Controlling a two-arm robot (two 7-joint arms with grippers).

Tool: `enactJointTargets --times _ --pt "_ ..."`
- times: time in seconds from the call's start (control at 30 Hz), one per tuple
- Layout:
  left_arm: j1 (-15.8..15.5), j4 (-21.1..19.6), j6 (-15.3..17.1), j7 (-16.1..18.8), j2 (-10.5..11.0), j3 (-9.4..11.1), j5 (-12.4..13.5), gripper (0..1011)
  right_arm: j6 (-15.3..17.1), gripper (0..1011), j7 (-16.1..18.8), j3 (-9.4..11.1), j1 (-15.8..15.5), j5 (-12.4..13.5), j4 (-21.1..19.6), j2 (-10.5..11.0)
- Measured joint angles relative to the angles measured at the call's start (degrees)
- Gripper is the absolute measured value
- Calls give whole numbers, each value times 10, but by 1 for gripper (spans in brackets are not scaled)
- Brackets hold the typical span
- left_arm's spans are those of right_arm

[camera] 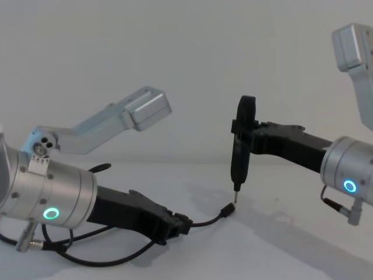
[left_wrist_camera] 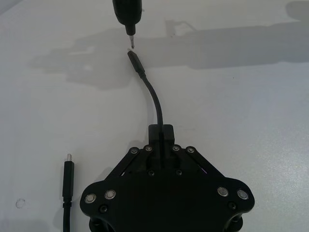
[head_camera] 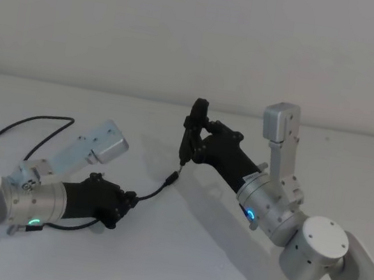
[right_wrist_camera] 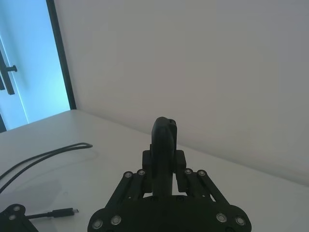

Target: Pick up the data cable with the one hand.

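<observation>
left gripper (left_wrist_camera: pixel 161 131) nearest the lens, low over the white matte table (head_camera: pixel 175 265), jaws clamped together on the data cable (left_wrist_camera: pixel 155 99), a long thin black flexible cord; grip sits a short way back from the small dark plug (left_wrist_camera: pixel 135 62), so a short curved free end sticks out ahead of the fingers, plug tip just beside the table or touching it, can't tell which; rest of the cord runs back behind the left gripper, loops away across the table, second plug (left_wrist_camera: pixel 68 176) lying flat beside the gripper body; right gripper (head_camera: pixel 189 137) held upright just above the first plug, jaws shut on a slim black screwdriver-like tool (camera: pixel 240 146), silver tip pointing down at the plug, apart from it by a small gap; judgement: cable is gripped, lift not finished; to do it well, keep the clamp firm and raise the left wrist straight up, slowly, so the trailing loop peels off the table without snagging the thicker wrist lead under the left arm; steer the free end clear of the tool tip, otherwise the plug knocks it and twists the cord in the pads.
</observation>
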Motion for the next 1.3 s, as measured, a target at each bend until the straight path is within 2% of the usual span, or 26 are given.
enactJointTargets --times 1.3 --pt "0 0 0 0 0 0 0 48 -13 274 2 0 12 -8 29 -7"
